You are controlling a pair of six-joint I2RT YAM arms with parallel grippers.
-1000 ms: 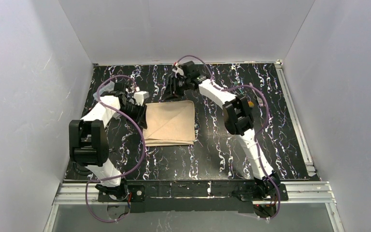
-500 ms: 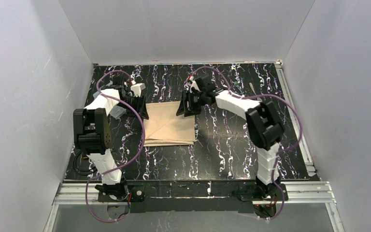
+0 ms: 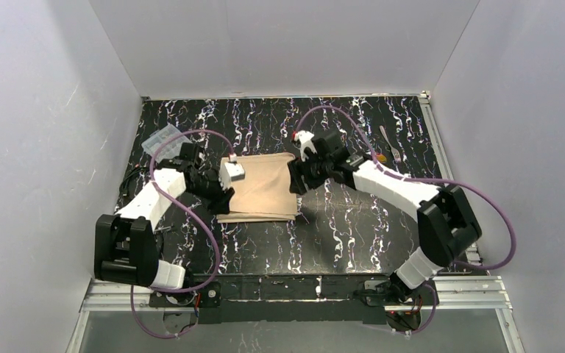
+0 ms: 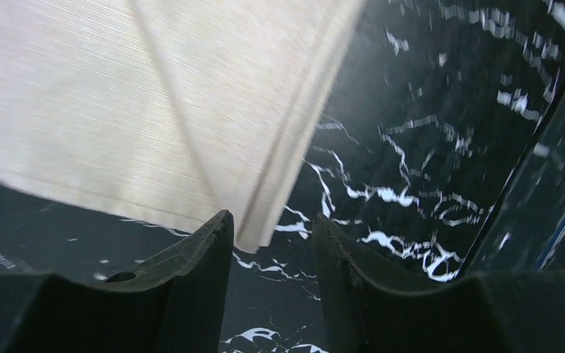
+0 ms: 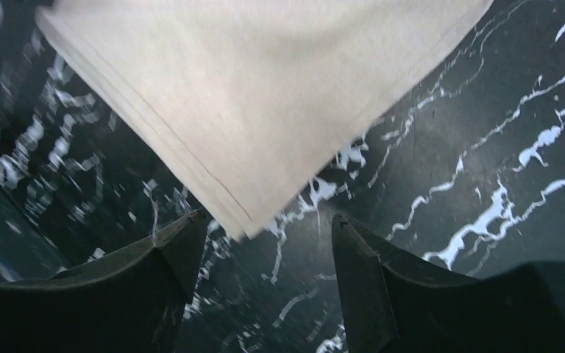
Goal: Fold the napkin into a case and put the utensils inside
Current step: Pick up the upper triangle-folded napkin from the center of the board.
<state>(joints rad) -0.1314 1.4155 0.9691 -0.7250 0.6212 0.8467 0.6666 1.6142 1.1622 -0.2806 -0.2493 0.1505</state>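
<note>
The tan napkin lies folded into a layered rectangle in the middle of the black marbled table. My left gripper hovers at its left edge and my right gripper at its right edge. In the left wrist view a napkin corner lies flat just ahead of the open left gripper, ungripped. In the right wrist view a layered napkin corner points into the gap of the open right gripper, also ungripped. The fork and the orange-bowled spoon lie at the far right.
A clear plastic box sits at the far left of the table. White walls close in the back and both sides. A metal rail runs along the right edge.
The right gripper has come off the napkin's far edge, and both grippers have moved nearer along its left and right sides, and opened wider. The right arm has swung out to the right.
</note>
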